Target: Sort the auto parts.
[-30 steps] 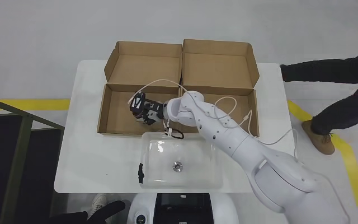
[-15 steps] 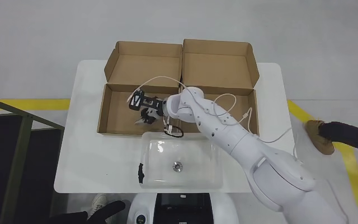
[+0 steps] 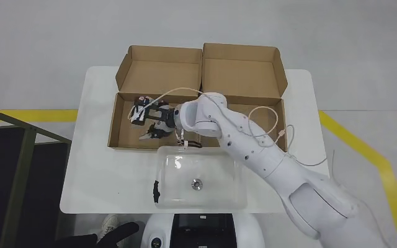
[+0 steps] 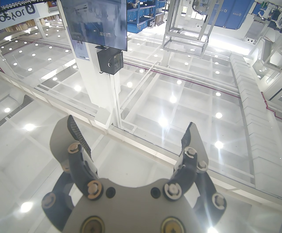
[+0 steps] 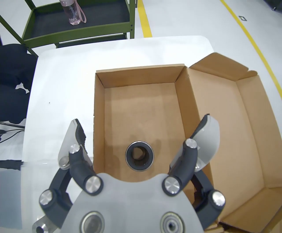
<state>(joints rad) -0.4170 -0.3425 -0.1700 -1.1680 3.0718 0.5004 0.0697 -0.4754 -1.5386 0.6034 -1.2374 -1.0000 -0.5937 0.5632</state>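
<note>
Right claw (image 5: 142,120) (image 3: 141,118): wide open, holding nothing, poised over the open left box (image 5: 136,76) (image 3: 115,124). A metal ring (image 5: 139,156) with a dark bore lies flat on the floor of that box, directly under the claw and clear of both fingers.

Left claw (image 4: 130,123): wide open, empty, aimed up at the ceiling.

The right box (image 3: 273,115) adjoins the left box. A clear tub (image 3: 167,155) sits on the counter (image 3: 93,155) just in front of both, with a small metal part (image 3: 196,183) inside.

Lettering: a pink bottle (image 5: 71,12) on a green cart (image 5: 77,26) beyond the counter carries printed text.

Change over the last second: the right arm has carried its claw along the left box, away from the right box.
</note>
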